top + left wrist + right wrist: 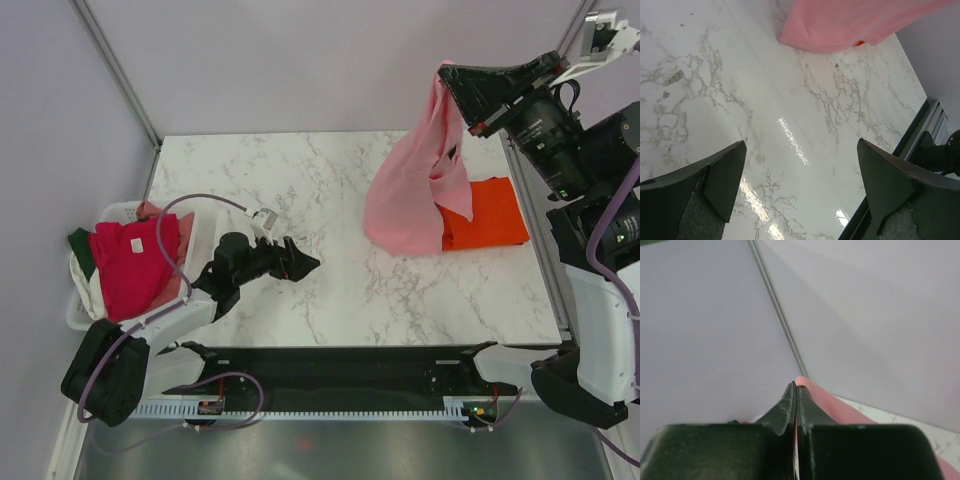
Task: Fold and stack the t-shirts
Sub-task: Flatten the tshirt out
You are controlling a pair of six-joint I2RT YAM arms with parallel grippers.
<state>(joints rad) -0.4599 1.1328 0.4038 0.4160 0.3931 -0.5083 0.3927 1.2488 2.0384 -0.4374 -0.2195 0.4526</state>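
Pink t-shirt (410,200) hangs long-axis vertical from shut right jaws above bench (300,170) right edge; left jaws wide open, empty, well apart.

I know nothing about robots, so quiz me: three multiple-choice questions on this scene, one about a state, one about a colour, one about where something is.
1. The left gripper is:
A. shut on cloth
B. open and empty
C. shut and empty

2. The shirt hanging from the right gripper is:
A. green
B. orange
C. pink

3. The orange shirt is:
A. in the left gripper
B. flat on the table, at its right side
C. hanging from the right gripper

Answers:
1 B: only bare table shows between its wide-set jaws.
2 C: the pink shirt hangs from the shut jaws.
3 B: it lies flat by the pink shirt's lower end.
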